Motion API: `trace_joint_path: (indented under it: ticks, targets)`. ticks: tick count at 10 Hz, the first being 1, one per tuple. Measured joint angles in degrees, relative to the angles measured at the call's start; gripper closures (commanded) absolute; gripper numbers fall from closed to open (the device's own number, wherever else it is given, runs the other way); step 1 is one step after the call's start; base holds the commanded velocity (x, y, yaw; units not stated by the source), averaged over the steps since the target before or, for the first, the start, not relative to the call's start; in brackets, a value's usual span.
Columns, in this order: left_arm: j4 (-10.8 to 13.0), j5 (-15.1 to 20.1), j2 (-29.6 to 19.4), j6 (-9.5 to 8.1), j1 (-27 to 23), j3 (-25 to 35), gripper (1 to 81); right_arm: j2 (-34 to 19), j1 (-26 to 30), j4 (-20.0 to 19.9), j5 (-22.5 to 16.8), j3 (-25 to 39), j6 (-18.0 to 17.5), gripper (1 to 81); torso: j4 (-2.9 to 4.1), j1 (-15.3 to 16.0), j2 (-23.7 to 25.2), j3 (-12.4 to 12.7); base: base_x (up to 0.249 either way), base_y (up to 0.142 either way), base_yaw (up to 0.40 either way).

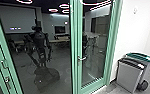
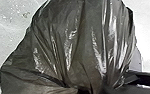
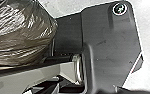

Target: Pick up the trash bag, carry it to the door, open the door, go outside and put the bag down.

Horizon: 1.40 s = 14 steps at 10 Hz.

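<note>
The trash bag (image 2: 66, 50) is sitting at the left wrist, its long folds converging on a gathered neck close to that hand, so the left arm is the nearer one and is probably bearing it. Whether the left pincer is clenching that neck I cannot tell; nor can I tell how the right pincer is set. From the right wrist camera, the bag's rounded side is bulging beside the robot's dark base (image 3: 103, 45). The glass door (image 1: 93, 85) is standing shut ahead, its lever handle (image 1: 83, 58) lying roughly level just right of the middle post. I judge that the bag's lean to the left side is leaving the right arm better placed for that lever.

The bag's thin brownish-black plastic is creasing into sharp pleats and catching white glints; over its swollen side it is stretching smoother. The door's frame is showing a flat mint green around dark panes, where the robot's reflection (image 1: 41, 41) is standing. To the right, boxy grey bins (image 1: 129, 76) are resting by a plain white wall (image 1: 138, 27), one lid dark, the other green. The floor (image 2: 11, 25) is looking pale and speckled.
</note>
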<state>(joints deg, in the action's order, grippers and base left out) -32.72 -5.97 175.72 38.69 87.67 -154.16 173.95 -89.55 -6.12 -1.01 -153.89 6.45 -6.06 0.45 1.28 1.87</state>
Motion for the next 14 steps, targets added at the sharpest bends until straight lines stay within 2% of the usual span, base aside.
trace_joint_path:
  ticks: [14]
  targets:
    - [0.01, -0.02, 0.04, 0.0, 0.0, 0.0, 81.1, -0.02, 0.0, 0.0, 0.02, 0.0, 0.0, 1.0, 0.0, 0.0, 0.0, 0.0, 0.137, -0.082, 0.0]
